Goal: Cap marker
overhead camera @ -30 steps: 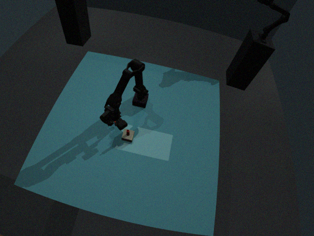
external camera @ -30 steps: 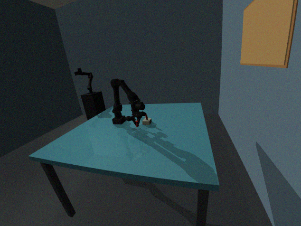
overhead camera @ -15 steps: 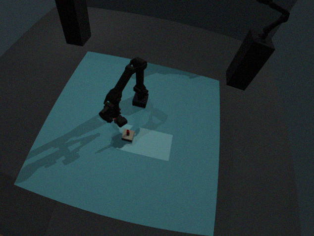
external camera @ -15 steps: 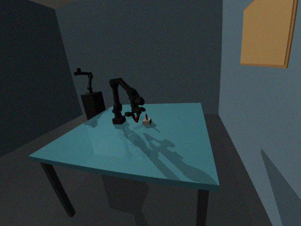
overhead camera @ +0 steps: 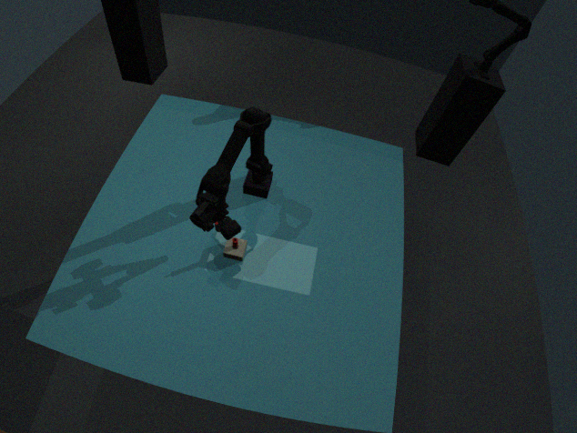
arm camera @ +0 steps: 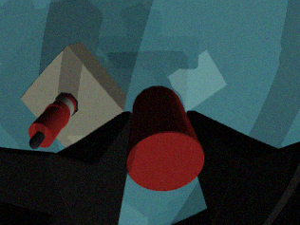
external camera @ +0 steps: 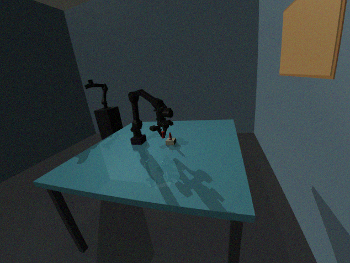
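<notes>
The red cap [external camera: 163, 134] [arm camera: 165, 160] is held upright between the fingertips, above the table. My gripper [external camera: 163, 133] [arm camera: 159, 120] is shut on it. In the top view the arm hides most of the cap; only a bit of red [overhead camera: 217, 223] shows. The red marker [overhead camera: 235, 242] [external camera: 170, 135] [arm camera: 51, 118] stands upright in the beige holder block [overhead camera: 232, 256] [external camera: 170, 143] [arm camera: 43, 89], with its dark tip bare and pointing up. In the wrist view marker and block are left of the held cap, with a gap between marker and cap.
The teal table [overhead camera: 326, 349] [external camera: 208, 169] carries the arm's base [overhead camera: 257, 185] [external camera: 138, 140]. A pale bright patch [overhead camera: 288, 266] lies beside the block. A second arm [overhead camera: 508, 39] [external camera: 104, 94] stands on a dark pedestal [overhead camera: 459, 111] [external camera: 109, 121] off the table.
</notes>
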Action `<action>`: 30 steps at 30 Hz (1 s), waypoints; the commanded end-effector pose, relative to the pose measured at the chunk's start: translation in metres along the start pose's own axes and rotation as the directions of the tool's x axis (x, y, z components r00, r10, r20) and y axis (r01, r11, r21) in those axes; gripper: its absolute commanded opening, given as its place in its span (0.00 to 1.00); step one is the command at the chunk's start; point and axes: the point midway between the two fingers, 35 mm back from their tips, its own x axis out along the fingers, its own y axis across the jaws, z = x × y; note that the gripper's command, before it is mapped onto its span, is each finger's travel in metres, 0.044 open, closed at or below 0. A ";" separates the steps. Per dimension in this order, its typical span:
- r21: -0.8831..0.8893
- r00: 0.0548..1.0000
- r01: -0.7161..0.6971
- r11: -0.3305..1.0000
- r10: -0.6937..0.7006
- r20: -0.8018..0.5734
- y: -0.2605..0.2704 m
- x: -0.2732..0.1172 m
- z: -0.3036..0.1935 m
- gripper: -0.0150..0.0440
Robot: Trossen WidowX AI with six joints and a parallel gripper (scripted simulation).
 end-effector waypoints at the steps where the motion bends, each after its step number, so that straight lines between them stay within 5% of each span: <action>1: 0.006 1.000 -0.002 1.000 0.002 -0.001 0.016 -0.008 0.000 0.25; 30: 0.006 1.000 -0.008 1.000 0.008 -0.003 0.076 -0.032 -0.014 0.25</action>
